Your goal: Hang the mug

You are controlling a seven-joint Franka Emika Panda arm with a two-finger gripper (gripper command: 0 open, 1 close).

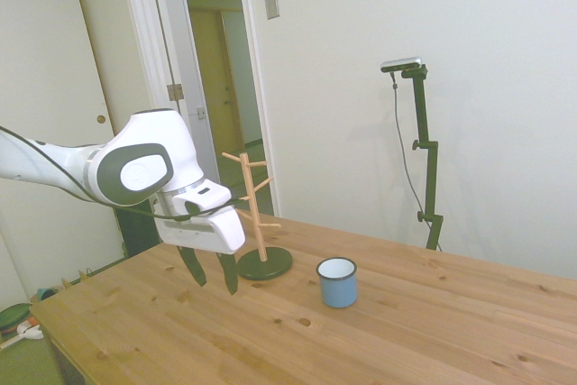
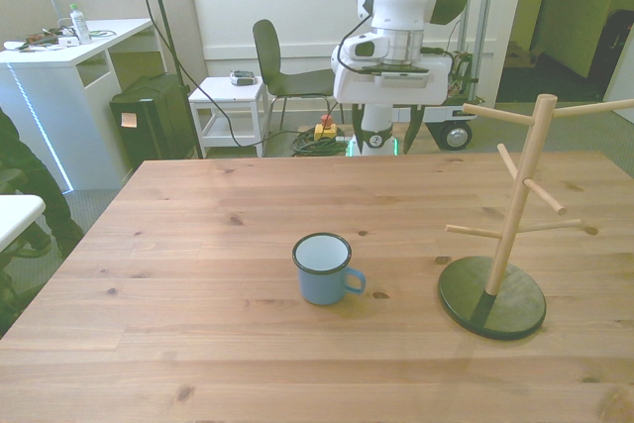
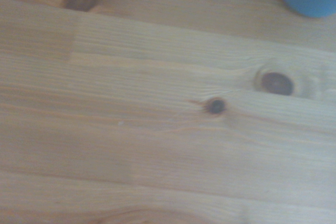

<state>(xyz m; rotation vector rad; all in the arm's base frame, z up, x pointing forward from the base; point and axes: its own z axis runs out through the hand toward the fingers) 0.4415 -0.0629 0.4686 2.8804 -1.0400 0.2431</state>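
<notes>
Blue mug (image 2: 323,268) upright on table (image 2: 198,245), well apart from wooden rack (image 2: 507,235).

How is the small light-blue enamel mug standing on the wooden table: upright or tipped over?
Upright. The light-blue enamel mug rests on its base on the wooden table, its dark-rimmed white opening facing up.

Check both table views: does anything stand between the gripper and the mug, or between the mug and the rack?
Nothing visible does. Only bare table lies between the open gripper and the mug, and between the mug and the rack.
</notes>
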